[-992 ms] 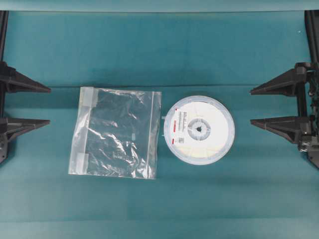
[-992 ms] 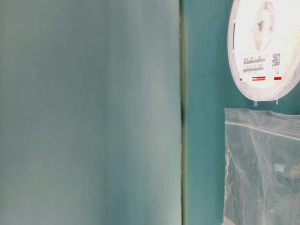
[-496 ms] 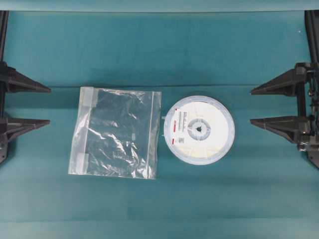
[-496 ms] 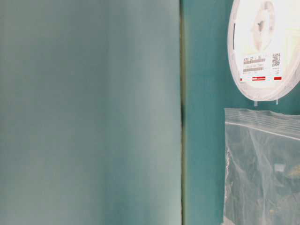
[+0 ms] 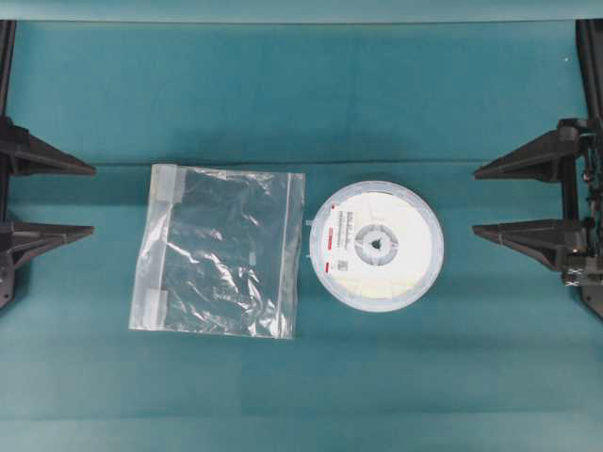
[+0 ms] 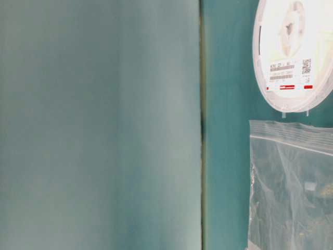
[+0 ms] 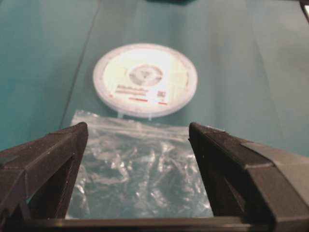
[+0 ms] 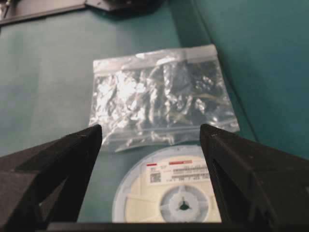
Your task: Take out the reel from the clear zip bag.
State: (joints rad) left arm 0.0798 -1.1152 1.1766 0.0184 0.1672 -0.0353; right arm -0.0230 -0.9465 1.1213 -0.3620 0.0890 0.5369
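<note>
Two task items lay flat on the teal tabletop (image 5: 301, 94), side by side near the middle. Found the reel (image 5: 377, 246) outside the clear zip bag (image 5: 221, 251), just to the bag's right in the overhead view, with only a narrow strip of tabletop between the two. Showed a grey hub and a white label with a red stripe on the reel's upper face. Saw the bag crinkled and flattened, with one whitish strip along its edge nearest the reel and pale patches on the opposite edge. Noted nothing inside the bag.

Kept well apart from both items: left end effector (image 5: 47, 201) at the left border of the overhead view, jaws spread wide, holding nothing. Likewise the right end effector (image 5: 523, 201) at the right border, jaws wide and empty.

From the left wrist view, framed the bag between the spread jaws with the reel beyond it. From the right wrist view, framed the reel closest, bag farther off.
</note>
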